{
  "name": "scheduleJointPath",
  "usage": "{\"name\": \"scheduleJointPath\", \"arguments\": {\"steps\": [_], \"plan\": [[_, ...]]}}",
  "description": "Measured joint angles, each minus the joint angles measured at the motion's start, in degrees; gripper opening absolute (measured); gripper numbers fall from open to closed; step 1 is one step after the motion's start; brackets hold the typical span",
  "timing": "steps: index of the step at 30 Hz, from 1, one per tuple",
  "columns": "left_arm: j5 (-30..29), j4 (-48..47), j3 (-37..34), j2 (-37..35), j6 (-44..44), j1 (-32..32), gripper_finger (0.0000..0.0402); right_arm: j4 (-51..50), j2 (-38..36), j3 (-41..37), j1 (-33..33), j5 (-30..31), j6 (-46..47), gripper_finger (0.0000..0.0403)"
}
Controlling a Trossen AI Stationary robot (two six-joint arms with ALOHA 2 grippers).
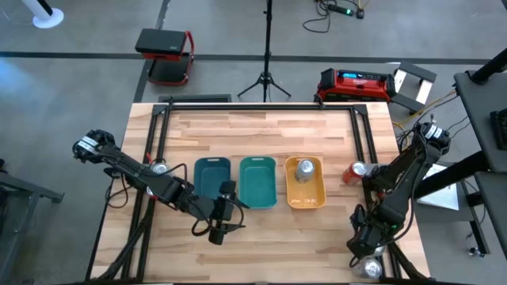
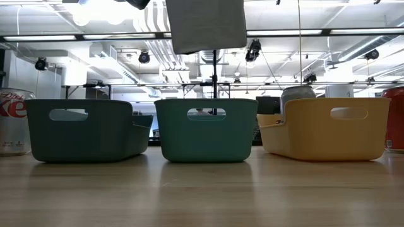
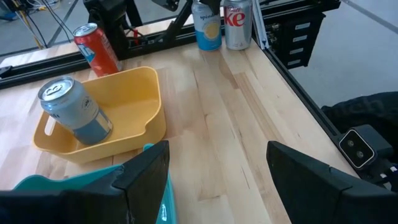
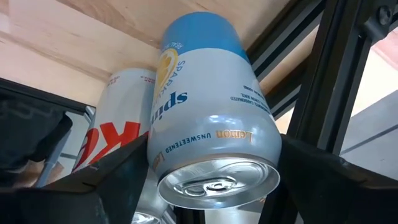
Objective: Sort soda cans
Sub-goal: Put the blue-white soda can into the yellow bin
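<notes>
Right claw low at the table's front right corner, fingers either side of a blue-and-white sparkling-water can and touching its body; grasping it. A silver diet cola can stands just beside, touching or nearly so, against the black frame rail. Right arm folds back from the corner along the table's right edge.

Left claw hangs above the wood well back from the front edge, near the middle of the table, just in front of the dark teal tray. Released; fingers spread wide with nothing between them. Left arm stretches in from the left edge, elbow low.

Three trays in a row across the middle of the table: dark teal, lighter teal tray, orange tray. One silver-grey can stands upright in the orange tray. A red can stands right of that tray, near the right edge. Another diet cola can sits by the left edge, near the frame.

Open wood behind the trays to the back edge and along the front strip. Surface: pale wood planks, black rails on both sides. Grey floor, tripod and red cases beyond the back edge.
</notes>
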Motion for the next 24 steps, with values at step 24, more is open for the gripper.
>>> {"name": "scheduleJointPath", "arguments": {"steps": [24], "plan": [[0.0, -2.0, 0.0, 0.0, -0.2, 0.0, 0.0254, -4.9, 0.0, 2.9, -7.1, 0.8, -9.7, 0.0304]]}}
